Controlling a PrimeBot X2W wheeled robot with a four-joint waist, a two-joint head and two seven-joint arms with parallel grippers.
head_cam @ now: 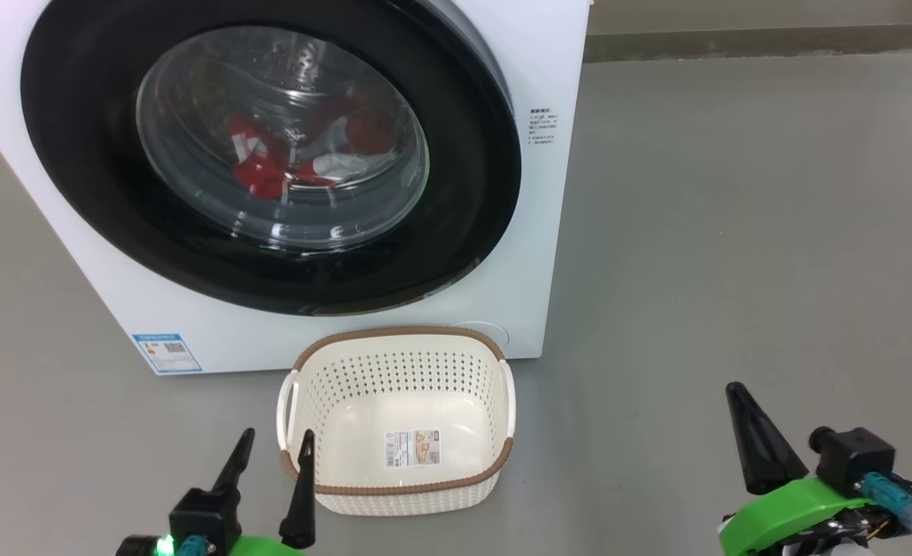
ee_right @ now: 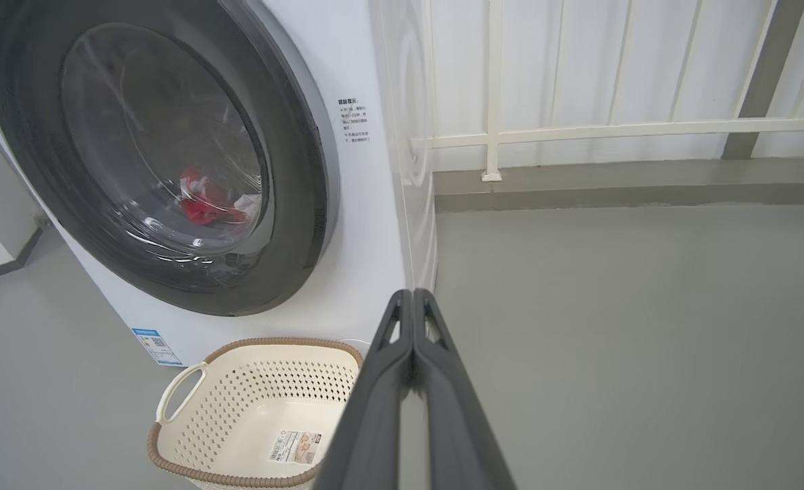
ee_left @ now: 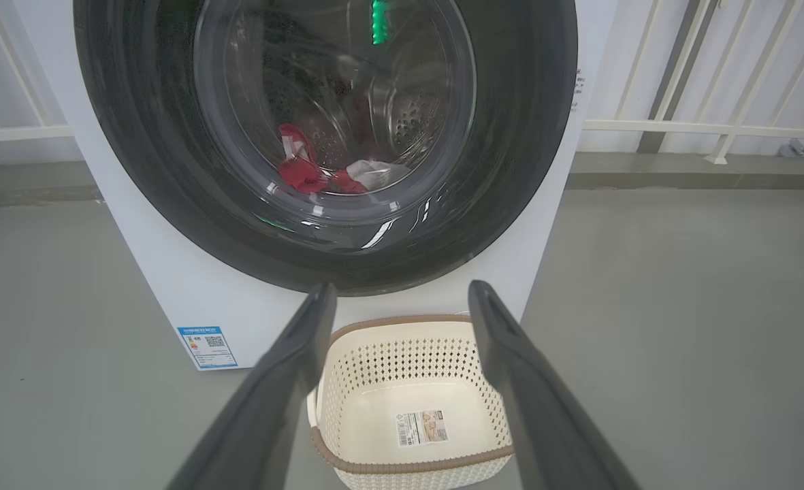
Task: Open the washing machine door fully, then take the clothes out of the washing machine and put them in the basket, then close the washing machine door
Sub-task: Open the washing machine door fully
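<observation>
Here the left tool hangs before the washing machine, spread wide, probably ready for the clothes behind the closed washing machine door. The basket waits empty just before the machine, under the door. The right tool, off the machine's right corner, is pinched together on nothing, perhaps to hook the door.

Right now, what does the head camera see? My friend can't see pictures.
A white washing machine stands with its round black door shut, red and white clothes visible inside. An empty cream basket sits on the grey floor in front of it. The left end effector is open, the right end effector shut.
</observation>
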